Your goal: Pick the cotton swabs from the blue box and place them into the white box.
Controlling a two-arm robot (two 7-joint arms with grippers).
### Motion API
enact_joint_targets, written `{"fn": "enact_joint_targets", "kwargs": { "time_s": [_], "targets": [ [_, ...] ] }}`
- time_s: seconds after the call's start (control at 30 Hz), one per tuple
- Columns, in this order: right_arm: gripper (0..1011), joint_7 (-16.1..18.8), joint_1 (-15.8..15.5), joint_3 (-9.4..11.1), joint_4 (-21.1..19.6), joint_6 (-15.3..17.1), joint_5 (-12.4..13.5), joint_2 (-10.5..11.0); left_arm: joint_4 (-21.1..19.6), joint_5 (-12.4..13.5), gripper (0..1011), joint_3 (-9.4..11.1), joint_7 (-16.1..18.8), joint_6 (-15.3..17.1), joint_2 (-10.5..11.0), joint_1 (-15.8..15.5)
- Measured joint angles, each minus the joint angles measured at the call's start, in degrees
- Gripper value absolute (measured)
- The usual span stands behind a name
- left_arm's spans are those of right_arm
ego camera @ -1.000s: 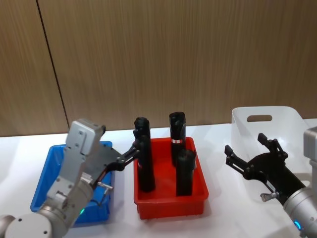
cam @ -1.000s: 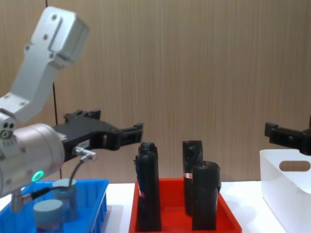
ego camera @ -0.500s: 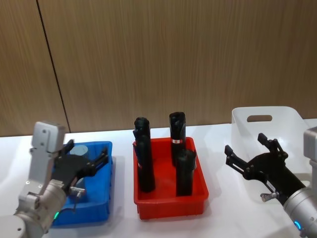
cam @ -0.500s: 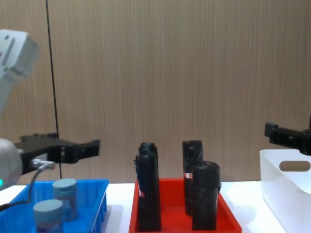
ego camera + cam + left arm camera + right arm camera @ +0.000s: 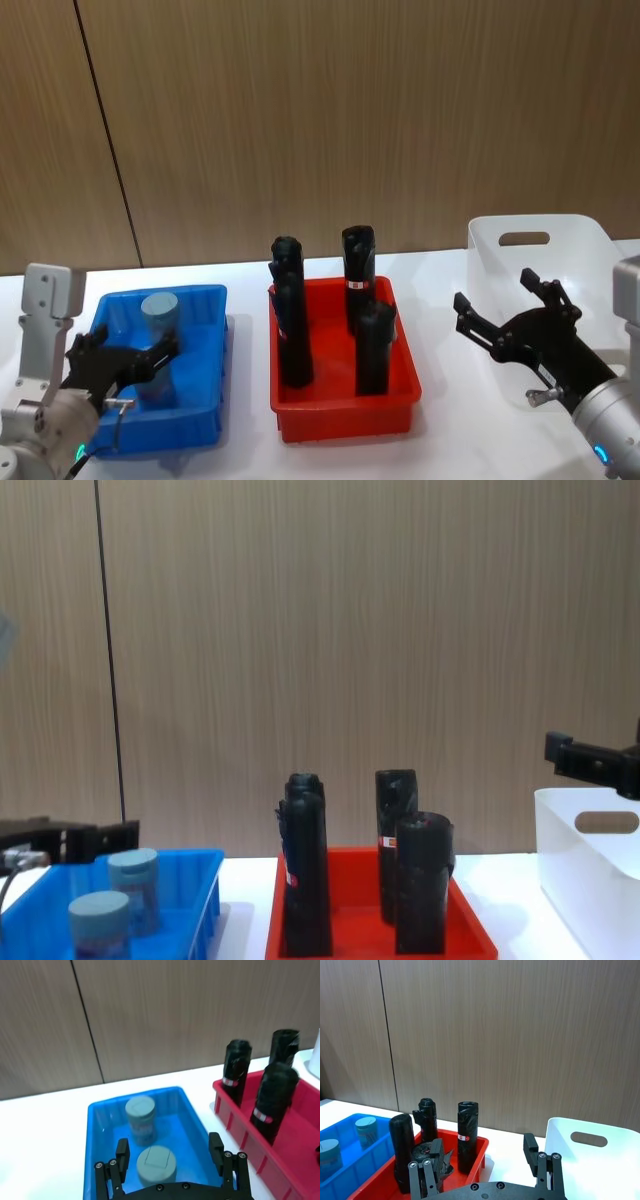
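Two tubs of cotton swabs (image 5: 140, 1118) stand in the blue box (image 5: 93, 1130), left of the red tray (image 5: 400, 386). The left gripper (image 5: 169, 1144) hovers above the nearer tub (image 5: 156, 1164), its fingers spread to straddle it. The right gripper (image 5: 492, 289) waits open right of the tray, before the white box (image 5: 592, 235).

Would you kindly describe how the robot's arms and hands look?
Both the left hand and right hand are black, with two angular fingers and small silver screws. Each joins a silver-grey wrist bearing a blue-green light and a small metal plug.

Bright, even light leaves only soft, faint shadows on the table (image 5: 445, 300).
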Motion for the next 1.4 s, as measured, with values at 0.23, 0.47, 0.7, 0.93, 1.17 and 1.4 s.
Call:
{"fn": "enact_joint_targets", "kwargs": {
  "time_s": [0.23, 0.47, 0.7, 0.93, 1.17, 1.4],
  "targets": [
    [1002, 0.0, 0.0, 0.0, 0.0, 0.0, 0.0, 0.0, 1.7, -2.2, 1000, -0.7, -0.1, 3.0, 0.2, -0.2],
    [1002, 0.0, 0.0, 0.0, 0.0, 0.0, 0.0, 0.0, 4.5, -3.4, 1000, -1.1, -1.8, 5.4, -0.1, -1.4],
    [1002, 0.0, 0.0, 0.0, 0.0, 0.0, 0.0, 0.0, 7.7, -3.8, 1000, -1.3, -4.0, 7.2, -0.9, -3.3],
    [1002, 0.0, 0.0, 0.0, 0.0, 0.0, 0.0, 0.0, 10.4, -3.5, 1000, -1.3, -6.1, 8.1, -1.7, -5.0],
    [1002, 0.0, 0.0, 0.0, 0.0, 0.0, 0.0, 0.0, 12.8, -2.8, 1000, -1.2, -7.9, 8.6, -2.4, -6.7],
    [1002, 0.0, 0.0, 0.0, 0.0, 0.0, 0.0, 0.0, 15.3, -1.7, 1000, -1.1, -9.5, 8.9, -3.1, -8.4]
  ]
}}
